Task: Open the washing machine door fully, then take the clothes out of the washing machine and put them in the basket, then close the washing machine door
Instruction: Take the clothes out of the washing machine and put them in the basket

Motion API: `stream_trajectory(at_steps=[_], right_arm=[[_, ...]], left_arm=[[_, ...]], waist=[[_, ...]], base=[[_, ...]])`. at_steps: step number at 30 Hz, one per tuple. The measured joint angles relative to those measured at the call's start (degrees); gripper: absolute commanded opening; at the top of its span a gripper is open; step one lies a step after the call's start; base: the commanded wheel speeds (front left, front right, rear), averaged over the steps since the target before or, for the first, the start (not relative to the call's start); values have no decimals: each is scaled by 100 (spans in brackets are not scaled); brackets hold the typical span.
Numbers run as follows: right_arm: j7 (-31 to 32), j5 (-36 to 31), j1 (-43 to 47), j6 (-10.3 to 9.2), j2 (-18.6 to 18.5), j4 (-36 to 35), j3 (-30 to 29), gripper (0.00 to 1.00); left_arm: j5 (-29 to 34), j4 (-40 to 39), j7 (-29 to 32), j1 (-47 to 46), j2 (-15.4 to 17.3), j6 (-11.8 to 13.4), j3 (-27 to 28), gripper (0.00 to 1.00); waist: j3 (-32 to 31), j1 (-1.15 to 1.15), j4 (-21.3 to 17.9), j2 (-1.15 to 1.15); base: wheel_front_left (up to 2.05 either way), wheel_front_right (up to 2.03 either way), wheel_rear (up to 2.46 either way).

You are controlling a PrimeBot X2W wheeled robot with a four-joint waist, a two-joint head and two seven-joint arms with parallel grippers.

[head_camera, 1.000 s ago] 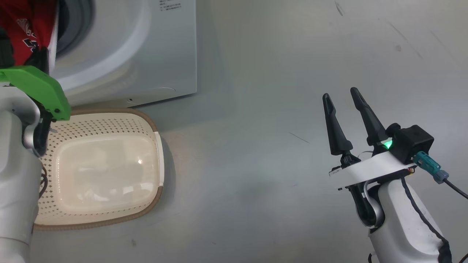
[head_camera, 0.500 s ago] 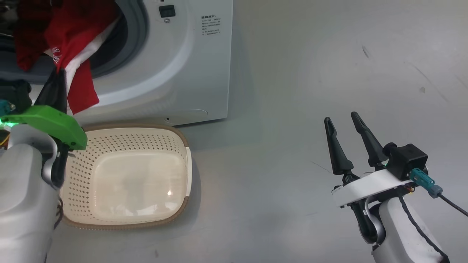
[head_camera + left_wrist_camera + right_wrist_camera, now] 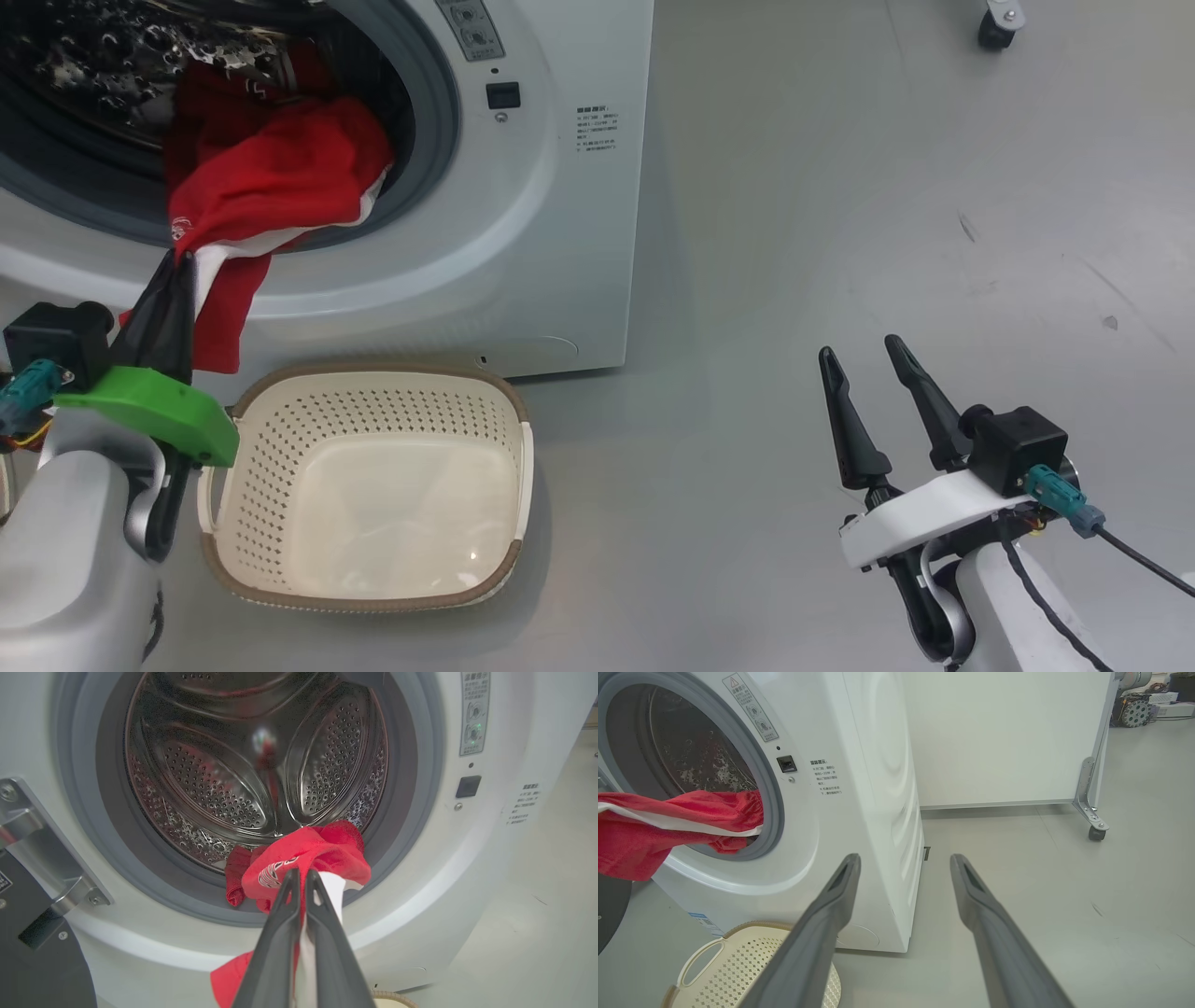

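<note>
The left gripper (image 3: 176,269), clamped on the clothes (image 3: 280,168) at upper left, could lose them if fabric snags the grey seal (image 3: 437,107), short of the basket (image 3: 355,603); the right gripper (image 3: 859,347) idles, fingers apart.

grey floor (image 3: 840,233) spreads across the right; a white panel (image 3: 1004,737) on a caster (image 3: 1096,833) stands upper right.

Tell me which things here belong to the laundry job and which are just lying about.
Job: washing machine, its open door, red clothes pinched by the left gripper, basket.
Lying about: white panel on castors, equipment in the far corner.
</note>
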Motion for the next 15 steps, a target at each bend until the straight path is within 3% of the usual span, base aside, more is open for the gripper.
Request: stream_trajectory(at_steps=[8, 15], right_arm=[[0, 9, 116, 7, 12, 20, 67, 100], [0, 10, 136, 30, 16, 9, 64, 100]], left_arm=[[374, -984, -47, 210, 175, 224, 172, 0], [765, -2390, -46, 268, 187, 542, 576, 0]], waist=[[-285, 0, 113, 0], [-315, 0, 153, 0]], base=[[0, 0, 0], [0, 0, 0]])
